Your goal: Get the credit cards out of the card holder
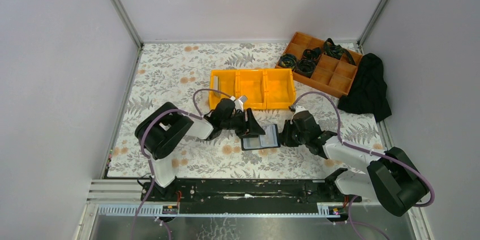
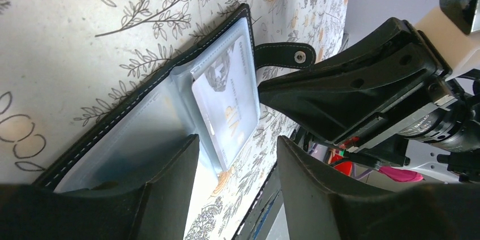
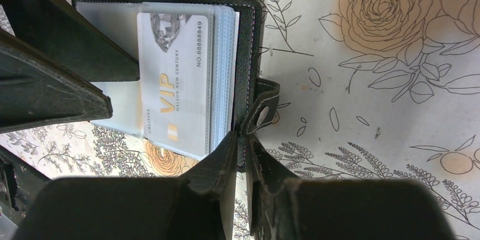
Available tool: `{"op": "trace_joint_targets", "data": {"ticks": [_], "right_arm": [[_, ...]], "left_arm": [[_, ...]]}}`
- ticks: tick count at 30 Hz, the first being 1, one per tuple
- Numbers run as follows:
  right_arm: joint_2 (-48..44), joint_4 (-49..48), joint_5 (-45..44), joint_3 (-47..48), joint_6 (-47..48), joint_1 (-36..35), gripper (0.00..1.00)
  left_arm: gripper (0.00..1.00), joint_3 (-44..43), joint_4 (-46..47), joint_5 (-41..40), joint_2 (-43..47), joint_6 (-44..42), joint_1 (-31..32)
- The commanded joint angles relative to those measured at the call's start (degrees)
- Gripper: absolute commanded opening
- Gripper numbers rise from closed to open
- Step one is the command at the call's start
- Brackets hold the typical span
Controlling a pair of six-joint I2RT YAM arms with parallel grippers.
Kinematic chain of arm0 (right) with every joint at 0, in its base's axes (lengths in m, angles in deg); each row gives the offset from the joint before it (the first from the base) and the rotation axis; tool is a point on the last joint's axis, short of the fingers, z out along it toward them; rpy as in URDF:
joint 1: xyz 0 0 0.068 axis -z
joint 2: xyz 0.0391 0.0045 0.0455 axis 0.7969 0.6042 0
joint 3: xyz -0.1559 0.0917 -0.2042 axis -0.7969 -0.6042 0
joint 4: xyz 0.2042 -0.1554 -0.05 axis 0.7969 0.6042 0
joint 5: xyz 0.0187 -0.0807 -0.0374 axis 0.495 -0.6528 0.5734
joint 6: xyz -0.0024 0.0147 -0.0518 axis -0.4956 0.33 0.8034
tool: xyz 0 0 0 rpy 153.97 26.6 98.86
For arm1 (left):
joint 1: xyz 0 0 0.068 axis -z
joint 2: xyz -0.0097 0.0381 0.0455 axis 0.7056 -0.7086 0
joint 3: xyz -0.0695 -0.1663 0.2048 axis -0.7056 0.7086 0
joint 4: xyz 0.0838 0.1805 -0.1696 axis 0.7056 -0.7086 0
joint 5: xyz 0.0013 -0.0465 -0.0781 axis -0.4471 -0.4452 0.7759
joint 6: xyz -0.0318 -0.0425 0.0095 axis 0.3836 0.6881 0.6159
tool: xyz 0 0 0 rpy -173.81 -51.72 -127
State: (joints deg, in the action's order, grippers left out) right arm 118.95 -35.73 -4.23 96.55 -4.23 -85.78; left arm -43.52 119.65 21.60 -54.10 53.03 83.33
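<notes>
Your right claw (image 3: 240, 138) fills the foreground of its own view, clenched on the black cover edge of the card holder (image 3: 249, 36), just beside the snap strap (image 3: 263, 104). Your left claw (image 2: 236, 144) stands released, its fingers (image 2: 170, 183) apart on either side of the silver credit card (image 2: 226, 110) jutting from its sleeve. You'll find the holder lying open toward the middle of the bench's (image 1: 187, 70) near edge. Expect the card to be light, stiff and slick, and the sleeves (image 3: 223, 70) floppy; pinch the card's exposed short end. The right wrist view shows the stacked sleeves and the pinned cover. Only the left wrist view shows the card's corner between those fingers.
</notes>
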Motion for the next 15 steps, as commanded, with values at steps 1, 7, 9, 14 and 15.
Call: {"op": "trace_joint_targets", "data": {"ticks": [1, 7, 9, 14, 15], "right_arm": [[0.11, 0.21, 0.91, -0.68, -0.12, -0.45, 0.17], [0.31, 0.16, 1.41, 0.1, 0.44, -0.45, 0.17], [0.13, 0.34, 1.43, 0.18, 0.55, -0.45, 0.17], [0.51, 0.16, 1.44, -0.1, 0.69, -0.45, 0.17], [0.78, -0.07, 1.47, -0.27, 0.66, -0.45, 0.17]], "left_arm": [[0.6, -0.36, -8.69, -2.58, 1.68, -3.92, 0.54], [0.6, -3.39, -14.06, -5.9, 0.11, -6.35, 2.29], [0.6, -3.42, -11.87, -5.31, -0.95, -5.38, 2.57], [0.59, -0.83, -0.13, -1.22, -2.48, 0.35, 2.68], [0.59, -0.55, 1.7, -0.66, -2.64, 1.15, 2.72]]}}
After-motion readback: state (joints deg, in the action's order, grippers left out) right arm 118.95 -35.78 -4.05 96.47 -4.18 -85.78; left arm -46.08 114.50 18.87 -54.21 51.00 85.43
